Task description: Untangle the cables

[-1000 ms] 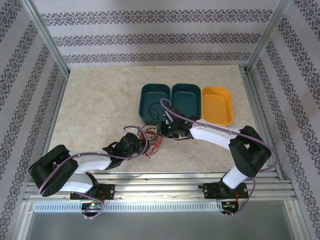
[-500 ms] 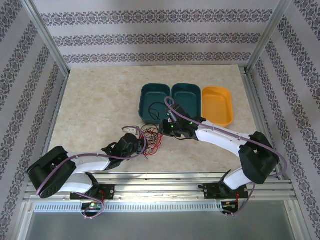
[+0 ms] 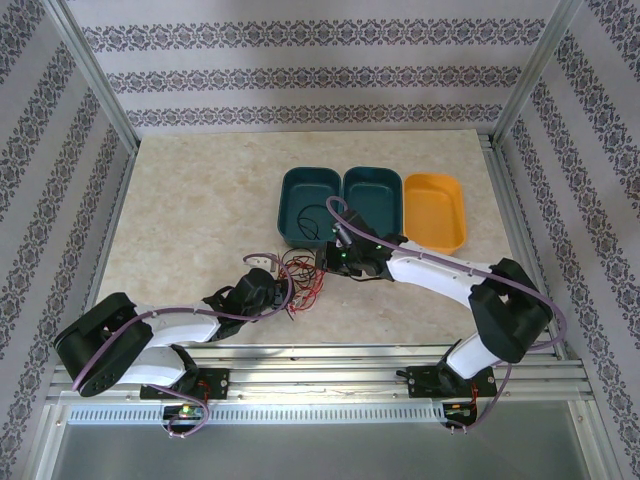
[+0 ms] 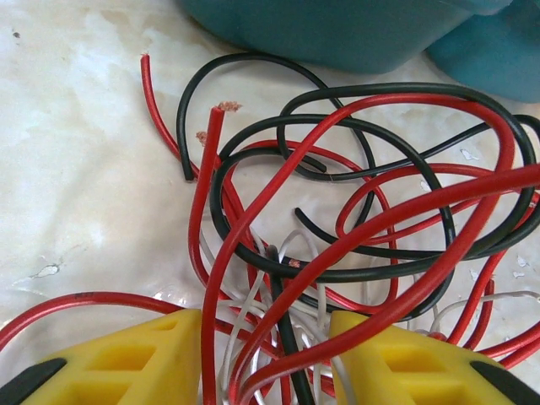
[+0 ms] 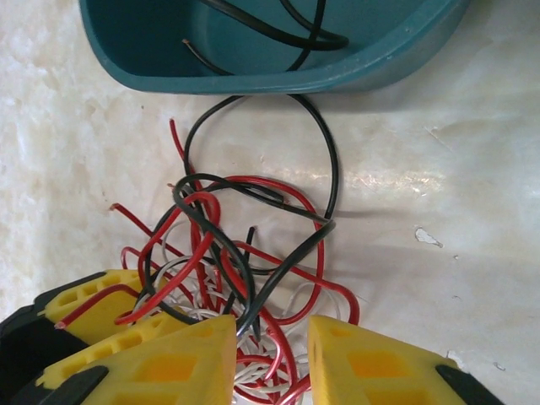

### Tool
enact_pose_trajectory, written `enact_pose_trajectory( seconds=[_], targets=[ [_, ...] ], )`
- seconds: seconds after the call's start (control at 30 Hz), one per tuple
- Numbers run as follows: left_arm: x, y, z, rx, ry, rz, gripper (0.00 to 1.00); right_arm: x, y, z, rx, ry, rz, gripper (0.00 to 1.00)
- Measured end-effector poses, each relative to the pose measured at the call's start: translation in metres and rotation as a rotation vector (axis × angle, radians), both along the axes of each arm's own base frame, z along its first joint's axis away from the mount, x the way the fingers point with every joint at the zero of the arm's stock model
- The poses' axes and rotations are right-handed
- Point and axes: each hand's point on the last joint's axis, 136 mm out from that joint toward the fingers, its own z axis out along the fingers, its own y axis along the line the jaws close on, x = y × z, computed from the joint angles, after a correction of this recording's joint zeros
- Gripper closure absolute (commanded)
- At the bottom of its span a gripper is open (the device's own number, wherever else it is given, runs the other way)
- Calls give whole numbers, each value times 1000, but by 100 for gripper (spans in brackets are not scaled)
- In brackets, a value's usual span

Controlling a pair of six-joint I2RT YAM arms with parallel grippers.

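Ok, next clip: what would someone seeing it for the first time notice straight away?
The knot of red, black and white cables in the middle of the table, with the left arm and right arm meeting at it from either side. One black cable lies in the teal tub just behind, beside a second teal tub and an orange tub.

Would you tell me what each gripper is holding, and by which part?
It cannot be told: left gripper and right gripper both straddle the cables, jaws apart, grip unclear.
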Motion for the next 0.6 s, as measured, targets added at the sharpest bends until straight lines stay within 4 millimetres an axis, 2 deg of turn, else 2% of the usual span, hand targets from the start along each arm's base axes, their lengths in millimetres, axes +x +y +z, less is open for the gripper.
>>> enact_pose_trajectory(
  seconds=[0.47, 0.6],
  targets=[
    [-1, 1, -1, 0, 3, 1, 57, 3, 6, -10, 6, 16, 8, 70],
    [-1, 1, -1, 0, 3, 1, 57, 3, 7, -12, 9, 20, 9, 73]
  ],
)
